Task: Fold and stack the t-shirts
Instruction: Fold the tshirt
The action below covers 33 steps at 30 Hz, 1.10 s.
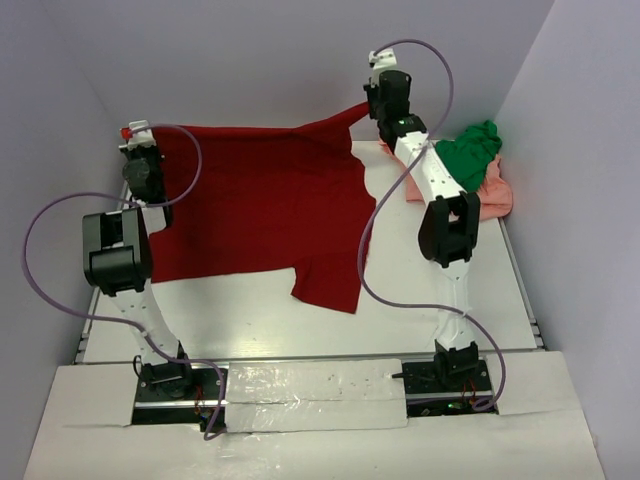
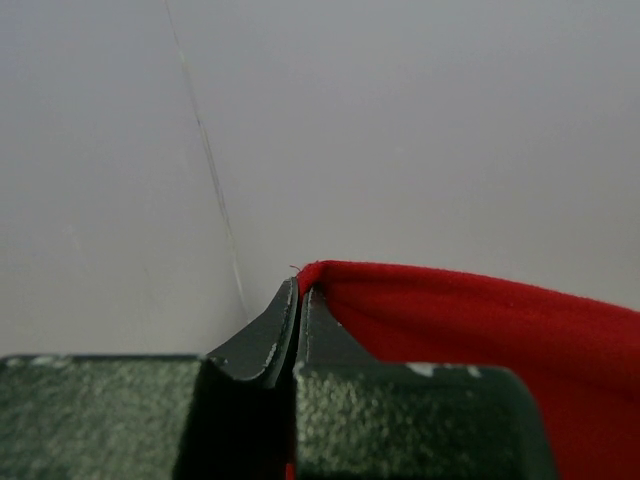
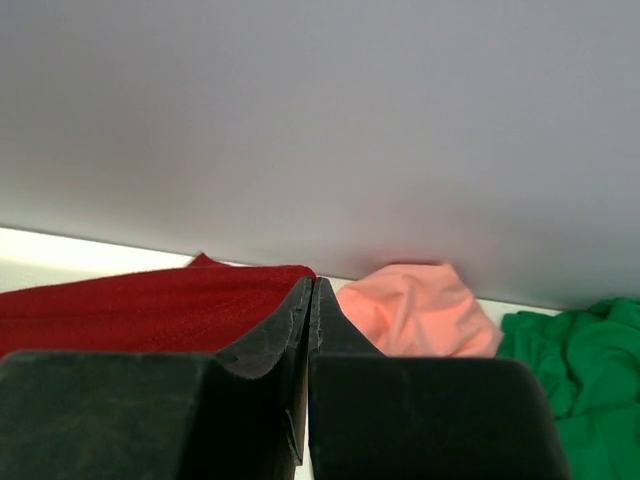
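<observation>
The dark red t-shirt [image 1: 260, 200] lies spread over the left and middle of the white table [image 1: 420, 300], its far edge lifted at both ends. My left gripper [image 1: 136, 136] is shut on its far left corner; the left wrist view shows the red cloth [image 2: 480, 320] pinched at the tips of that gripper [image 2: 298, 285]. My right gripper [image 1: 372, 102] is shut at the far right corner, where the cloth rises up to it. In the right wrist view the red fabric [image 3: 130, 305] meets the closed tips [image 3: 312, 285]. The green t-shirt [image 1: 472, 150] lies crumpled on the salmon-pink one [image 1: 492, 195] at the far right.
Grey walls close in the table at the back and on both sides, right behind both grippers. The pink shirt [image 3: 420, 310] and the green shirt [image 3: 585, 370] sit just right of my right gripper. Purple cables loop beside each arm.
</observation>
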Each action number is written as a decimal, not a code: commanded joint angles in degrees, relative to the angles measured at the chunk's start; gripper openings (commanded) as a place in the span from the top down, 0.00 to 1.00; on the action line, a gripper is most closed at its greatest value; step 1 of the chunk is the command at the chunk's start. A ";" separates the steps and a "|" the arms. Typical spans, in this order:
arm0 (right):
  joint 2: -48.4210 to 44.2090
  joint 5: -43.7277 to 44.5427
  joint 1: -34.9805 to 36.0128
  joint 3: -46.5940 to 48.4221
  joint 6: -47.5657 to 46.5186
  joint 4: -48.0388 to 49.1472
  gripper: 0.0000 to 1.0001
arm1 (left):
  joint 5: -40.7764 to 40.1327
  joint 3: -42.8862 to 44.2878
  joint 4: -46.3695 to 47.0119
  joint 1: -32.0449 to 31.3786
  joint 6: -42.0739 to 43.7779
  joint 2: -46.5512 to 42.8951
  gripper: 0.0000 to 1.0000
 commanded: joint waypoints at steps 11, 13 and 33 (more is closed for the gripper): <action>12.78 1.38 2.08 10.46 0.82 0.11 1.00 | 0.71 10.46 -1.70 -2.38 -3.80 14.49 1.00; 13.40 1.29 2.34 9.60 0.38 -0.07 1.00 | 0.36 11.51 -2.14 -2.74 -3.71 15.90 0.99; 8.93 2.09 0.59 5.02 -1.03 -2.00 1.00 | 1.76 4.67 -0.73 3.68 -3.53 12.75 0.99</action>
